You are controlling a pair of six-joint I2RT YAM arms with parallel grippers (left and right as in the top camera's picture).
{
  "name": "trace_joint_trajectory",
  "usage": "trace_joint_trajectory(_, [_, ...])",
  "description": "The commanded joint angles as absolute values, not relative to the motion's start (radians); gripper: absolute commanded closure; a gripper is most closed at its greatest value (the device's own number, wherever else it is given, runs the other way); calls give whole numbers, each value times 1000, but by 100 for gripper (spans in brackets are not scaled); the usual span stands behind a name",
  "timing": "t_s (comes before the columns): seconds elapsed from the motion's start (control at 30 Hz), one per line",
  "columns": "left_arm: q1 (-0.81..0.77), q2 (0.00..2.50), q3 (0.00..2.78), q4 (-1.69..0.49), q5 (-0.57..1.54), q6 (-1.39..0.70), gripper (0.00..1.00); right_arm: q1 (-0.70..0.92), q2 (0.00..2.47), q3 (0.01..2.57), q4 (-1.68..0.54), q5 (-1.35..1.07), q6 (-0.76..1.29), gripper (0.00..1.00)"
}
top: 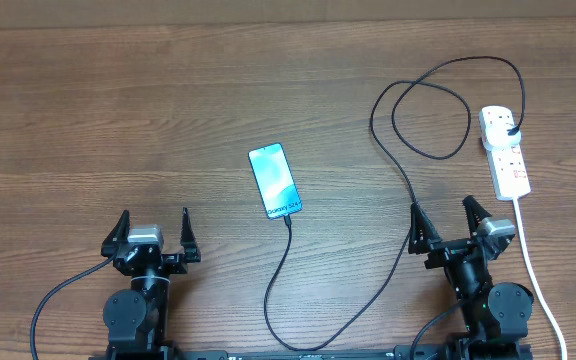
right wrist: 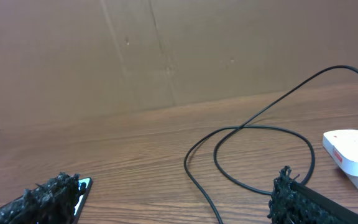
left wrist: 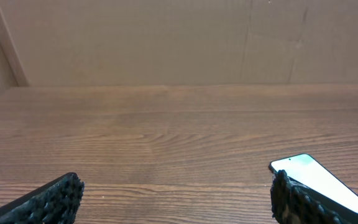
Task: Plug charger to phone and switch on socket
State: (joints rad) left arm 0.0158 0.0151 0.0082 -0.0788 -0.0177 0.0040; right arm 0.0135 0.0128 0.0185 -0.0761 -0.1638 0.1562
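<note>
The left gripper (top: 154,217) and right gripper (top: 441,207) were black. Each had two tapered fingers (top: 121,228), rough-textured pads (left wrist: 55,199), a grey block (top: 143,237) and a round joint housing (top: 128,312). Black cables (top: 43,305) trailed behind.

Both arms sit folded low at the near edge of the table (top: 88,120), well apart from each other. The left claw (top: 155,214) points straight ahead, its two fingers spread wide with nothing between them. The right claw (top: 440,205) is just as wide and just as empty, turned a touch to the left. From the left wrist, ribbed black fingertips (left wrist: 53,199) peek in at the bottom corners; the right wrist's pads (right wrist: 50,200) look the same.
</note>
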Motion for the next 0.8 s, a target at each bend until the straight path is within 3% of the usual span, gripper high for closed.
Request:
trace_joint_trajectory(0.0, [25, 4, 6, -78, -7, 23, 0, 35, 2, 8, -76, -145, 148, 0])
trace_joint_trajectory(0.77, [25, 4, 6, -78, -7, 23, 0, 45, 3, 9, -74, -132, 149, 0])
